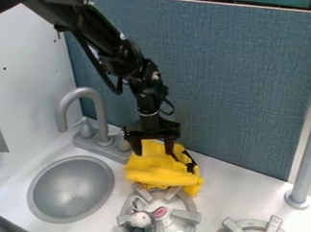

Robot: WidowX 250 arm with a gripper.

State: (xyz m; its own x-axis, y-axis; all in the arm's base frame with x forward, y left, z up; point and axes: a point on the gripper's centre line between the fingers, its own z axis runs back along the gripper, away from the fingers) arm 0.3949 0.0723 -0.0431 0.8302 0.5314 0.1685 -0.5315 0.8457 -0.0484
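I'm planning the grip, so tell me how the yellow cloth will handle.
The cloth looks soft and bunched, so it will probably sag. Its folds suggest little weight for its bulk. Lying by the burner, it may brush that.

Bright, diffuse light is spreading over the white countertop [232, 186] around the fingers [169, 145], leaving shadows soft; muted sheen is showing on the sink basin [70, 189], lower left of them in the view.

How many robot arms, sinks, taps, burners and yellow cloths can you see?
Robot arms: 1
Sinks: 1
Taps: 1
Burners: 2, the near burner by the yellow cloth and the far-right burner at the bottom edge
Yellow cloths: 1, under the arm's open jaws
Total: 6
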